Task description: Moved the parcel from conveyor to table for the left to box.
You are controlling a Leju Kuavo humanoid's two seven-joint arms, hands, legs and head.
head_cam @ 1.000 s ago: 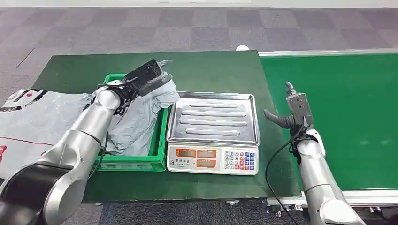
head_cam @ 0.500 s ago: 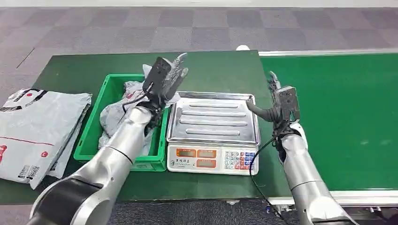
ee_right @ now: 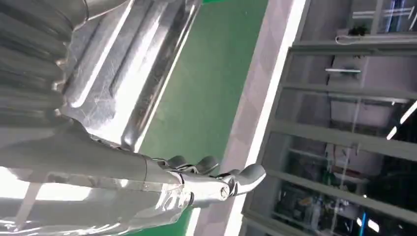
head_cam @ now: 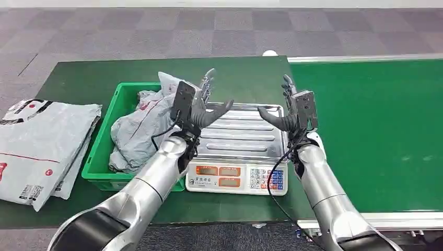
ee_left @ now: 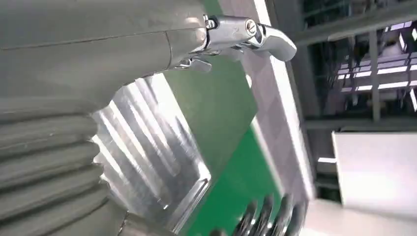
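- Head view: left hand [head_cam: 201, 104] and right hand [head_cam: 293, 111] both hover over the scale [head_cam: 237, 141] tray, fingers spread, holding nothing. The grey parcel [head_cam: 140, 125] sits crumpled in the green bin [head_cam: 99, 157].
- Left wrist view: the thumb [ee_left: 246, 37] sticks out over the tray.
- Right wrist view: same deal, thumb [ee_right: 226, 184] out, nothing held.

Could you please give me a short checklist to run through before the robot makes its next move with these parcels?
1. Left robot hand empty, fingers apart: ok.
2. Right robot hand empty, fingers apart: ok.
3. Grey parcel lies in the green crate: ok, though one end rises above the far rim.
4. Steel tray of the scale free of parcels: ok.
5. Conveyor belt holds a parcel ready to pick: not ok, the belt is bare in the head view.
6. Scale display legible: cannot tell, too small to read.
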